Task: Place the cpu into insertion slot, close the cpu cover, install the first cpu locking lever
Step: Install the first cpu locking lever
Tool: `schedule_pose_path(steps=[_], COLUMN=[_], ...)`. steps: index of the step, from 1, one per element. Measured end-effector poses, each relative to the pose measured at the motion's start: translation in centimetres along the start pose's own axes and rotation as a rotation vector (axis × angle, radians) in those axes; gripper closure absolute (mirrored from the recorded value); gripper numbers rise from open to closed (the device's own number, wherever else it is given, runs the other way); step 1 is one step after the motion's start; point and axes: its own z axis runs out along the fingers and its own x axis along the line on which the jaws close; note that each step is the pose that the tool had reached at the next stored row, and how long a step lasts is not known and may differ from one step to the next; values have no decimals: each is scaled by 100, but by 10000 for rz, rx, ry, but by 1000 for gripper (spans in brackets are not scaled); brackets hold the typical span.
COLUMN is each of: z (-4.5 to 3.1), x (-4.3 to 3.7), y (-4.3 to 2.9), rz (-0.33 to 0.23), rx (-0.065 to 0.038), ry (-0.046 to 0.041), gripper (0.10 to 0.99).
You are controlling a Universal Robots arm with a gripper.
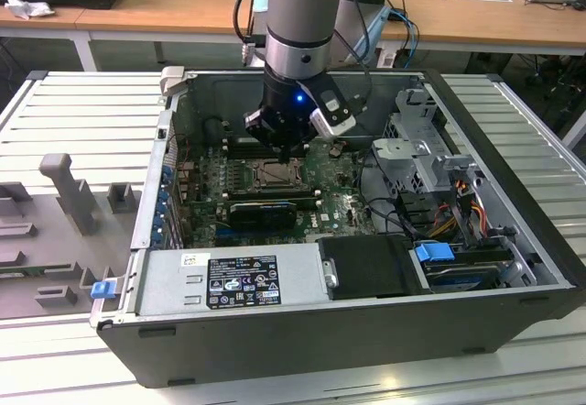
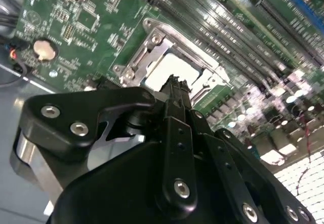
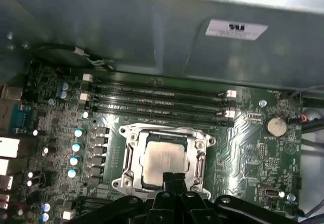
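Note:
The cpu (image 3: 161, 158) is a pale silver square lying flat in the socket on the green motherboard; it also shows in the second wrist view as the cpu (image 2: 169, 71). The cpu cover (image 3: 167, 131), a silvery frame, lies down flat around it, also seen as the cover (image 2: 151, 40). My gripper (image 3: 172, 178) is shut, its black fingertips pressed together with nothing seen between them. They sit at one edge of the socket, over the cpu's rim. In the exterior view the gripper (image 1: 282, 148) hangs just above the socket (image 1: 275, 176).
Memory slots (image 3: 157, 100) run along both sides of the socket, and a coin battery (image 3: 276, 126) sits beyond them. A long black expansion card (image 1: 265, 211), the power supply (image 1: 229, 277), the drive cage (image 1: 426, 153) and loose cables crowd the open case. The case walls (image 1: 165, 176) stand close around.

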Motion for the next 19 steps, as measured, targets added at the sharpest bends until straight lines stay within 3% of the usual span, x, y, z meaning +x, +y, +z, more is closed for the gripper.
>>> schedule_pose_path(steps=[9,13,16,19], z=[-3,0,23,111], x=[34,147,324,353], y=[-275,-286,-271,-279], rz=[132,133,132,131], rx=[-9,-21,-31,-31], ry=[60,58,57,58], gripper=[980,980,980,980])
